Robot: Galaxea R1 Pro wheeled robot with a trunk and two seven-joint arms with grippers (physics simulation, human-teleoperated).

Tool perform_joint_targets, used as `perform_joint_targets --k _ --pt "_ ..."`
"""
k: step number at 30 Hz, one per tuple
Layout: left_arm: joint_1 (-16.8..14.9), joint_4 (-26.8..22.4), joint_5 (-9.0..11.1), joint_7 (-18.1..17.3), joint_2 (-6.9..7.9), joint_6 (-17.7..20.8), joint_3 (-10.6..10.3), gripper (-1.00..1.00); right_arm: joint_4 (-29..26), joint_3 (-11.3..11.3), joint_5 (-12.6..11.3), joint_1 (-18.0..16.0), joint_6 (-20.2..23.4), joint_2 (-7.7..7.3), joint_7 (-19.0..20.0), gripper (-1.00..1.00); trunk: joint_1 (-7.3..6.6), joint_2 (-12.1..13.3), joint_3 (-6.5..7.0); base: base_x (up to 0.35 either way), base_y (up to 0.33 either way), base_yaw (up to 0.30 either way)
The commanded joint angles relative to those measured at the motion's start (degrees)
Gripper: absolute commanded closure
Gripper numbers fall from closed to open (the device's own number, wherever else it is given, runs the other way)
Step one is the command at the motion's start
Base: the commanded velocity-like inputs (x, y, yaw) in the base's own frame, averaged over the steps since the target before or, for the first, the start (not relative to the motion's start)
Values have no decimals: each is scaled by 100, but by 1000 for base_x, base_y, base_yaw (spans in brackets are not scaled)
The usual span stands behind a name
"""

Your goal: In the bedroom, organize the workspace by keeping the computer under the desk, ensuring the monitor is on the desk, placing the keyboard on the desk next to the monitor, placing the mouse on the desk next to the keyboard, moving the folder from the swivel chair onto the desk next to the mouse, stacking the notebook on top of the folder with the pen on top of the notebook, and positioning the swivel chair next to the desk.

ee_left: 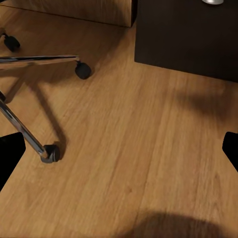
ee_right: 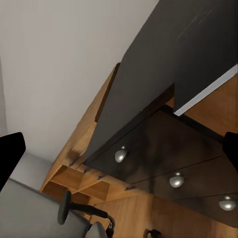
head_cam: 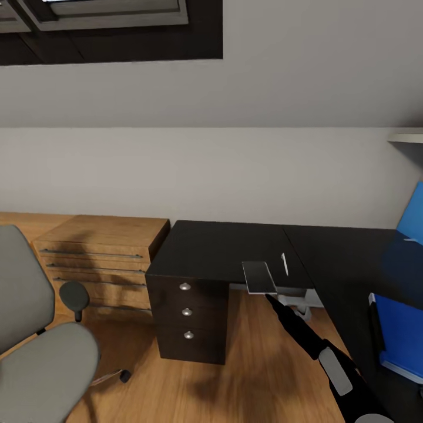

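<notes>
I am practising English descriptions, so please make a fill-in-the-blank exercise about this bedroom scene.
1. The drawer unit under the desk has ___ round knobs.
2. In the head view, the pen lies just ___ of the notebook.
3. The swivel chair stands on the ___ floor.
Missing words: three; right; wooden.

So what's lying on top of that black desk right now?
On the black-topped desk, a small grey notebook overhangs the front edge, with a thin light pen beside it. A bright-blue folder lies further right, partly out of frame.
</notes>
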Motion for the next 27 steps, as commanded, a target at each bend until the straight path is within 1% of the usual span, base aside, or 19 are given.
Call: perform_joint_targets --k 1,6,10,14,20,26,27 --pt "-3 1 -62 55 -1 -10 14 -100 2 -7 -49 -4 50 0 8 -100 22 -44 -24 0 0 0" --pt "-3 2 -61 59 -1 -8 14 -100 -1 -9 -47 -4 13 2 0 -100 132 -245 -114 0 0 0" --pt "-3 2 -60 60 -1 -12 13 -100 0 -44 -46 -4 -105 7 -11 -100 220 -405 -186 0 0 0" --pt "-3 2 -56 61 -1 -13 13 -100 11 -171 -47 -4 -196 13 -83 -100 308 -566 -258 0 0 0" --pt "-3 4 -52 57 -1 -14 13 -100 28 -453 -59 -4 -196 32 -254 -100 440 -806 -365 0 0 0" --pt "-3 3 -55 48 -1 -14 13 -100 35 -564 -67 -4 -178 41 -360 -100 571 -1047 -473 0 0 0" --pt "-3 5 -56 47 -1 -14 13 -100 35 -572 -67 -4 -171 42 -370 -100 571 -1047 -473 0 0 0"
